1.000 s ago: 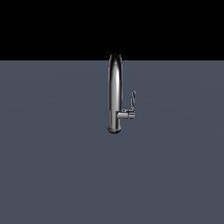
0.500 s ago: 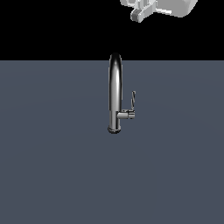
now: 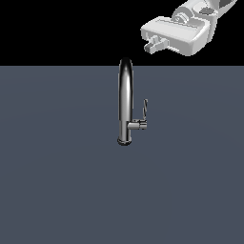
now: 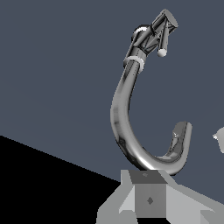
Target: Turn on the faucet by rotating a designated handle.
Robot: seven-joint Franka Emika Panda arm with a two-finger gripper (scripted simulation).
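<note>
The faucet (image 3: pixel 125 100) is a tall chrome tube with an arched top, standing upright on a round base on the dark grey surface. A short stub sticks out low on the exterior view's right. The handle (image 3: pixel 145 108), a thin chrome lever, points up from the stub's end. My gripper (image 3: pixel 155 46) hangs high above and to the exterior view's right of the faucet, touching nothing. Its fingers look pressed together and empty. The wrist view shows the faucet (image 4: pixel 124 113) from above, the handle (image 4: pixel 164 37) at its far end, and the gripper (image 4: pixel 149 192).
The flat dark grey surface (image 3: pixel 57 181) spreads all around the faucet. A small pale shape (image 4: pixel 219 140) shows at the edge of the wrist view; I cannot tell what it is.
The gripper was out of view 1.0 s ago. It came in at the top of the exterior view's right and has moved lower. The faucet and handle have not moved.
</note>
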